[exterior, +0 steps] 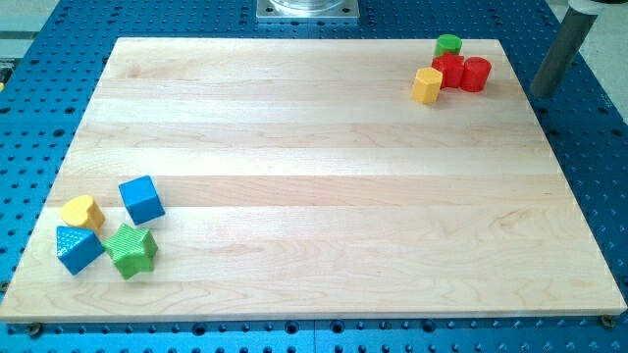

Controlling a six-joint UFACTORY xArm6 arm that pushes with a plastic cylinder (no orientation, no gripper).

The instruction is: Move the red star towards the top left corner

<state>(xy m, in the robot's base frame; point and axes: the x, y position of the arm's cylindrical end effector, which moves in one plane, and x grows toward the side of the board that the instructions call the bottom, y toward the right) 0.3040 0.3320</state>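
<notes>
The red star [450,70] lies near the board's top right corner, packed in a cluster. A green cylinder [448,44] touches it above, a red cylinder [476,75] touches its right side, and a yellow hexagon block [427,85] sits at its lower left. My tip [544,94] is at the end of the dark rod, just past the board's right edge, to the right of the red cylinder and apart from all blocks.
A second cluster sits at the bottom left: a blue cube [141,199], a yellow heart [81,211], a blue block [78,249] and a green star [131,250]. The wooden board [314,176] lies on a blue perforated table. A metal mount [307,10] is at the top.
</notes>
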